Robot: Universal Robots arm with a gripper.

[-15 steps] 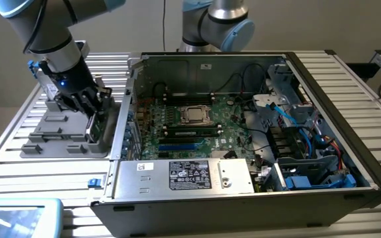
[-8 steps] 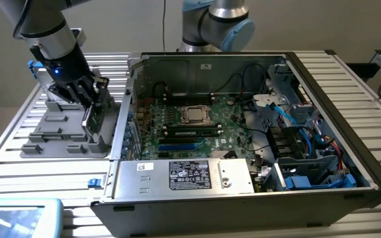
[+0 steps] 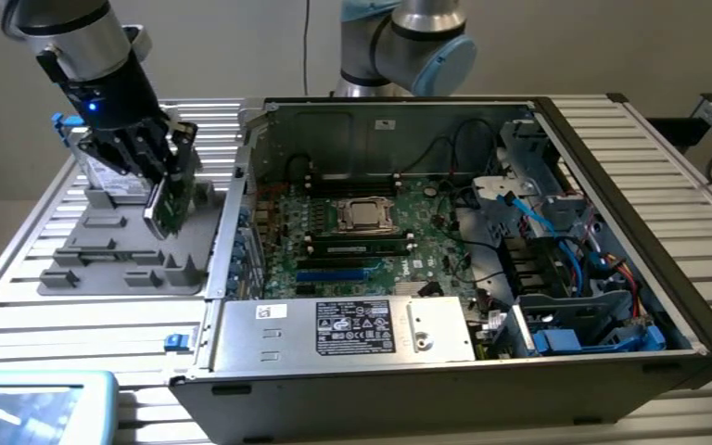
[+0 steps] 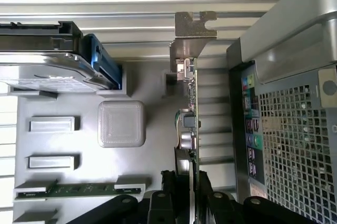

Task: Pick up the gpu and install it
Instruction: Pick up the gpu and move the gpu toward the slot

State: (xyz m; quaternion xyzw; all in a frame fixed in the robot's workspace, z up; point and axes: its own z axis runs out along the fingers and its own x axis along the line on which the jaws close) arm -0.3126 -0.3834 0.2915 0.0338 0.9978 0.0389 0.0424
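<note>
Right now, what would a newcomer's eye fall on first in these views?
The big open computer case, with its green motherboard laid bare, dominates the exterior view. At that view's left, the arm's fingers clamp the gpu, held upright at the gray tray.

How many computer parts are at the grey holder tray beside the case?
3. The hard drive stands at one end of the tray, the gpu is edge-on in the gripper, and a narrow green board lies in a slot. Others may be hidden.
</note>
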